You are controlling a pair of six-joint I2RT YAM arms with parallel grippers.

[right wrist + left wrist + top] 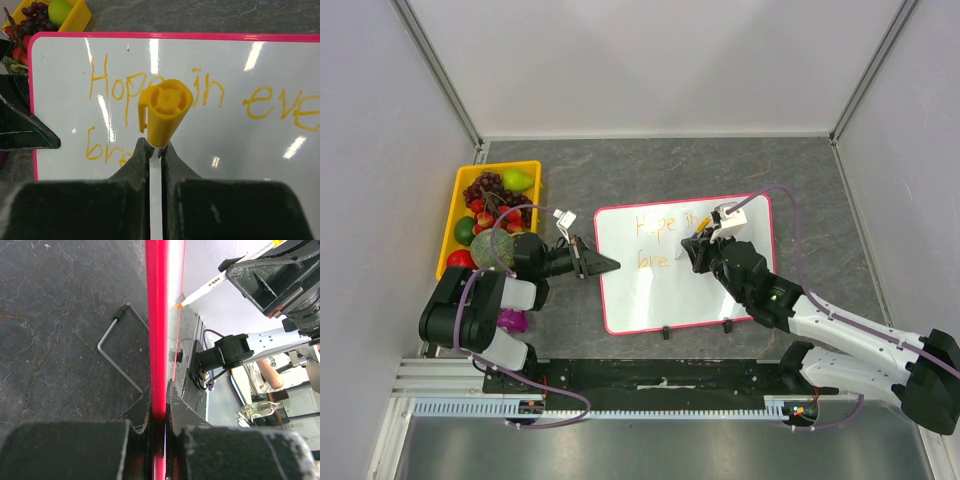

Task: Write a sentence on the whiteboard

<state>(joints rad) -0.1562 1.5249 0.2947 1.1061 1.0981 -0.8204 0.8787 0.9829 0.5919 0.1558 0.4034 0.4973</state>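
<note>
Three pale walls (650, 60) enclose dark mottled table (670, 170); left jaws clamp whiteboard (660, 300), right jaws a marker (164, 112).

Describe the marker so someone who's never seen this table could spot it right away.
Find the pink-framed whiteboard in the middle of the dark table. Over the board, the right gripper has its jaws shut on a slim white marker. Its bright yellow end cap sets it apart from the orange writing beneath.
</note>
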